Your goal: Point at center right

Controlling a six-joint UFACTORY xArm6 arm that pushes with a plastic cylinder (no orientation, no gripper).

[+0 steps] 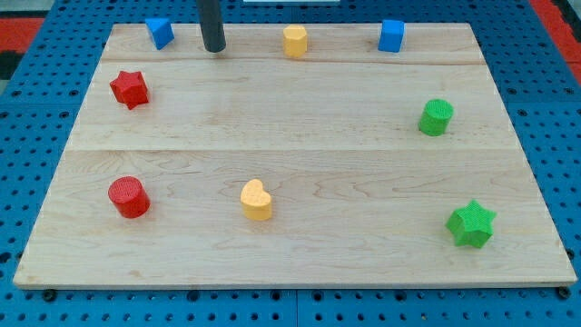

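Observation:
My tip (214,49) rests on the wooden board (300,109) near the view's top left, between a blue block (160,33) on its left and a yellow hexagonal block on its right, touching neither. A blue cube (391,35) stands at the top right. A green cylinder (436,117) stands at the centre right, far from the tip. A green star (471,223) lies at the bottom right. A red star (130,88) lies at the left, a red cylinder (129,197) at the bottom left, and a yellow heart (257,200) at the bottom middle.
The board lies on a blue pegboard table (545,109). A red surface (558,18) shows at the view's top right corner.

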